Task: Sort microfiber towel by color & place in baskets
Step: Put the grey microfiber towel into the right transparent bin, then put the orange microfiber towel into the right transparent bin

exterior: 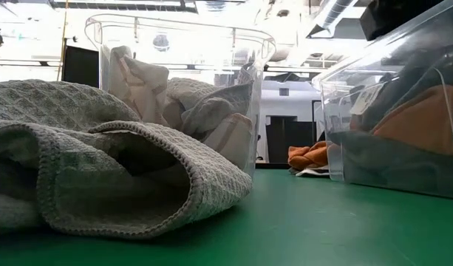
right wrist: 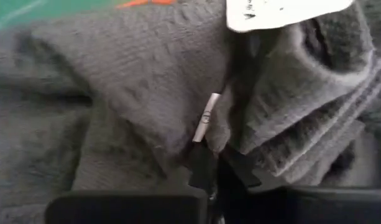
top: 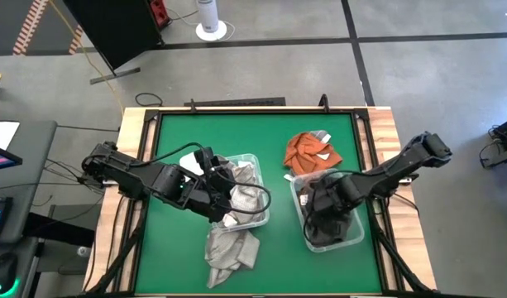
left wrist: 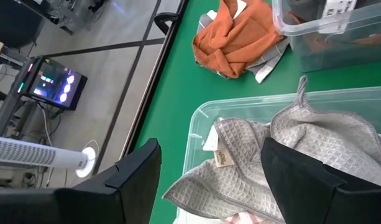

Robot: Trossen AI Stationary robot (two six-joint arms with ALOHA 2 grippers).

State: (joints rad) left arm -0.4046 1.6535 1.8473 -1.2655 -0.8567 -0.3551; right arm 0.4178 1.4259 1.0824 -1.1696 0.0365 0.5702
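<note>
Two clear baskets stand on the green table. The left basket [top: 255, 159] holds pale grey waffle towels [left wrist: 252, 162]. My left gripper [left wrist: 209, 186] hovers over them, open, nothing between its fingers. The right basket [top: 352, 240] holds a dark grey towel [right wrist: 134, 87] with a white label, over orange cloth [exterior: 418, 118]. My right gripper [right wrist: 218, 165] reaches down into this basket, shut on the dark towel. An orange towel [top: 313, 151] lies crumpled on the table beyond the right basket. A pale grey towel [top: 231, 248] lies heaped in front of the left basket. My right gripper pinches a raised fold of the dark grey towel [right wrist: 218, 140] between its two fingertips, coming from above and pointing down. One layer or several, I cannot tell. The towel lies bunched in the right basket, not lifted.
Wooden rails [top: 137, 132] border the green mat on the left and right. Bare mat lies between the two baskets [top: 278, 248] and along the far edge. A desk with a lit screen [left wrist: 50, 81] stands beyond the table's left side.
</note>
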